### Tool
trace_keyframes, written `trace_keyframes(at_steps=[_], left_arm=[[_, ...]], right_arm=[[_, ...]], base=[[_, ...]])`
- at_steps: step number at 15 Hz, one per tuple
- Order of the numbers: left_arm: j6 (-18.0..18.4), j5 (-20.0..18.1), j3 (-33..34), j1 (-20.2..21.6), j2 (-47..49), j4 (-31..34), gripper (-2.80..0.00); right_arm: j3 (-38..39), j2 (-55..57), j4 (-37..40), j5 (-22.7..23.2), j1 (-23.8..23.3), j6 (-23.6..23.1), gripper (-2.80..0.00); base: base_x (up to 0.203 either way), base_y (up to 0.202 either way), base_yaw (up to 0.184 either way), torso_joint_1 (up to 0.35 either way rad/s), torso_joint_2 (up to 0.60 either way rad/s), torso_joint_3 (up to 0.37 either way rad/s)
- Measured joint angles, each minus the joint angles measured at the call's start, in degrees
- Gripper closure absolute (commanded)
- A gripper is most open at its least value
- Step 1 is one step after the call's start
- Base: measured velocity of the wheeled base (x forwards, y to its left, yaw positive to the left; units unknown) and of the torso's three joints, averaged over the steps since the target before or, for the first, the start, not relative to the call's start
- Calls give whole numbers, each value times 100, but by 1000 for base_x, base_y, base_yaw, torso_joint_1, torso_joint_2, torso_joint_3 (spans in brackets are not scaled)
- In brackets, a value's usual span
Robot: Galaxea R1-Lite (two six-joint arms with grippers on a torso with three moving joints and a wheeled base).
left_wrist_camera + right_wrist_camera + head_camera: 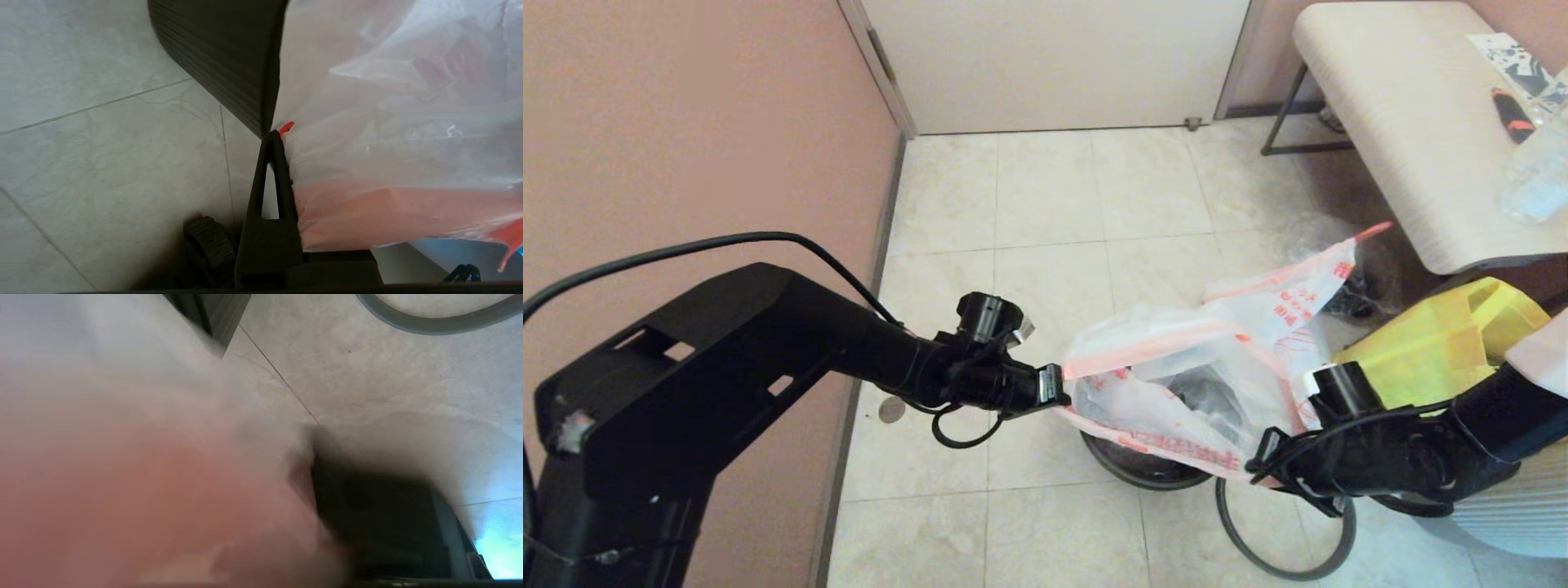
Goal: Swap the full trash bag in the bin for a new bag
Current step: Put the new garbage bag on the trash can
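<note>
Stretching new bag [1176, 367] open over bin [1131, 467]; left gripper [1058, 386] fingers clenched on bag edge, right gripper [1262, 467] fingers cannot tell; next push bag down inside

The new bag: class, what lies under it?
Under the new bag, held by the left gripper, sits the bin; only its dark rim shows. Its inside is mostly covered.

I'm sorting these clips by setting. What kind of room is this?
Probably an indoor corner of a home or office: tiled floor, a closed door, and a bench.
</note>
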Motion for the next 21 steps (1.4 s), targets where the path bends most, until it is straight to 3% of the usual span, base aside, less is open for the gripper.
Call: trace_keyframes(at_steps=[7, 14, 18, 21], left_arm=[[47, 4, 4, 45, 2, 46, 0], [663, 96, 243, -322, 182, 884, 0], [858, 558, -111, -419, 537, 993, 0], [812, 1122, -653, -485, 869, 1359, 0]], right_arm=[[-238, 15, -7, -23, -18, -99, 0], [-997, 930, 700, -577, 397, -1147, 0], [-1870, 1209, 1537, -810, 441, -1360, 0], [-2454, 1492, 1630, -1430, 399, -1497, 0]], base=[[0, 0, 0, 0, 0, 0], [0, 0, 0, 0, 0, 0], [0, 0, 0, 0, 0, 0], [0, 0, 0, 0, 0, 0]])
